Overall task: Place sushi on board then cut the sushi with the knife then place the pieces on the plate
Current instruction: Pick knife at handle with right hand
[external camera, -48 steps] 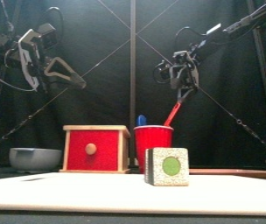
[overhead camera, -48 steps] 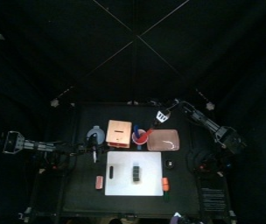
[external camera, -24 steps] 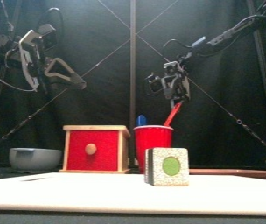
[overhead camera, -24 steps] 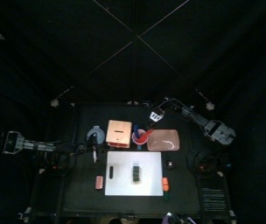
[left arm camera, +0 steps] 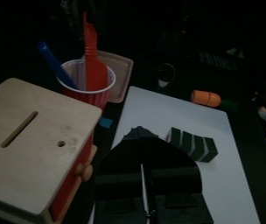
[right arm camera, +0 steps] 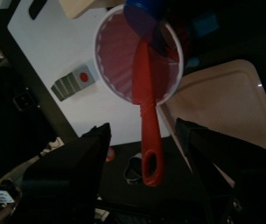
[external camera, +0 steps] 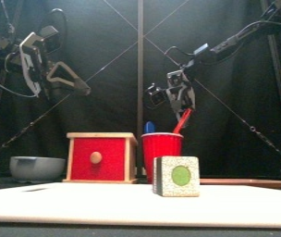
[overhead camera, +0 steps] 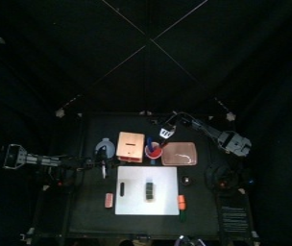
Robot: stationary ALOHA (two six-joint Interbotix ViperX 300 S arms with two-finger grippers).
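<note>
The dark green sushi roll (overhead camera: 150, 189) lies on the white board (overhead camera: 130, 183) and shows its green end in the front view (external camera: 177, 176). Behind it the red cup (external camera: 162, 153) holds a red knife (external camera: 181, 120) and a blue knife (external camera: 150, 127). My right gripper (external camera: 173, 92) hangs open just above the cup. In the right wrist view the red knife's handle (right arm camera: 146, 122) lies between its spread jaws, untouched. The pink tray (overhead camera: 179, 155) sits right of the cup. My left gripper (external camera: 56, 72) rests high at the left, jaws together.
The wooden box (overhead camera: 130, 146) with its red drawer front (external camera: 96, 158) stands left of the cup. Beyond it at the far left sits a blue-grey bowl (external camera: 37, 168). A small pink block and a small orange toy lie at the board's left (overhead camera: 107, 199) and right (overhead camera: 181, 202) edges.
My right gripper has swung left and slightly down, from right of the cup to directly over the knives. The left arm and the sushi have not moved.
</note>
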